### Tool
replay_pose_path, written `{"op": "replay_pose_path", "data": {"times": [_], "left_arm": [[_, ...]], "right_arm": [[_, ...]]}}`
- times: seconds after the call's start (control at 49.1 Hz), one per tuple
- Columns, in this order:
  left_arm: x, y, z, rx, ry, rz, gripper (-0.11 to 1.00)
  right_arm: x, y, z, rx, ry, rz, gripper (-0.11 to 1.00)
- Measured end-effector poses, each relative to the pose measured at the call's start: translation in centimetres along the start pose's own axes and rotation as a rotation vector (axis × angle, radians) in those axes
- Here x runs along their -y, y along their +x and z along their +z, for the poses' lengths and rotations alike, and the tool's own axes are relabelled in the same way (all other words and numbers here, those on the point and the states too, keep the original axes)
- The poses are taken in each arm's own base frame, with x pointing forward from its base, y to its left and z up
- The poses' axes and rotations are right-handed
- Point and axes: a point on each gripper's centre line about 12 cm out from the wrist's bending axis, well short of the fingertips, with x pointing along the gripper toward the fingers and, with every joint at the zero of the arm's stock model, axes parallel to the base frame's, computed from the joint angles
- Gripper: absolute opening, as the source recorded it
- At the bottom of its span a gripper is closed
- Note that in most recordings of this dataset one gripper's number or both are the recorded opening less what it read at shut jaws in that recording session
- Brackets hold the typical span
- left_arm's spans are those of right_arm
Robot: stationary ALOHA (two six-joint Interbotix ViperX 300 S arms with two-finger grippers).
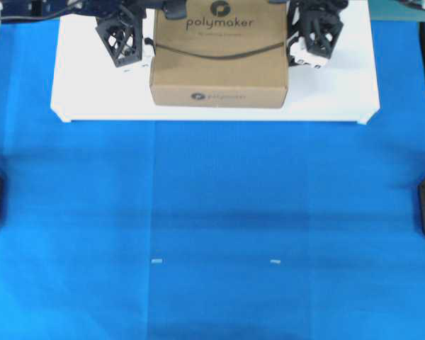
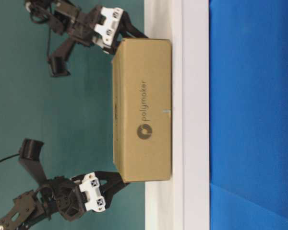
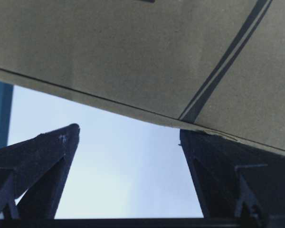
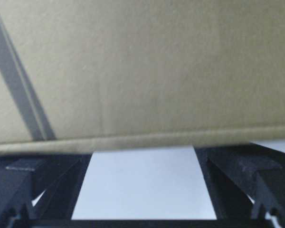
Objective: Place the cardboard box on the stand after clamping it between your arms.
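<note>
- Cardboard box (image 1: 219,60): set flat on the white stand (image 1: 85,99), logo face upward, "polymaker" lettering read upright in the overhead view; near-square, no long axis can be told.
- Left gripper (image 1: 131,53): placed at the box's left side, jaws spread wide, nothing pinched.
- Right gripper (image 1: 304,49): placed at the box's right side, jaws spread wide.
- Blue table cover (image 1: 212,234): laid beneath the stand.

You have one box (image 1: 219,64) on one stand (image 1: 92,92). Two grippers flank it: left gripper (image 1: 124,42) and right gripper (image 1: 315,39), each with two fingers (image 3: 42,166), spread wide. One blue cloth (image 1: 212,227) covers the table, with two small white marks (image 1: 157,261) on it.
</note>
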Motion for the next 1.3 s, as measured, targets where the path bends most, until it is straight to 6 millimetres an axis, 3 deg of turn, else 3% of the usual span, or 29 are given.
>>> {"op": "replay_pose_path", "data": {"times": [0.428,0.591,0.754,0.999,1.182,1.304], "left_arm": [[-1.3,-3.0,-2.9,0.002,0.021,0.036,0.83],[-0.6,-5.5,-3.7,0.001,-0.022,0.031,0.83],[2.7,-9.8,-4.1,0.104,-0.021,0.021,0.83],[7.3,-16.3,-5.2,0.403,-0.041,0.004,0.83],[8.9,-21.1,-6.6,0.643,-0.133,-0.028,0.82],[10.0,-22.8,-8.4,0.715,-0.179,-0.075,0.81]], "right_arm": [[-1.2,-3.8,-3.8,0.048,0.105,-0.068,0.97],[-2.8,-6.2,-4.3,0.094,0.144,-0.095,0.97],[-5.6,-9.7,-5.3,0.173,0.146,-0.14,0.97],[-10.8,-13.6,-6.4,0.394,0.153,-0.214,0.97],[-15.1,-16.6,-6.9,0.611,0.121,-0.226,0.97],[-17.5,-17.9,-8.3,0.737,0.131,-0.194,0.97]]}}
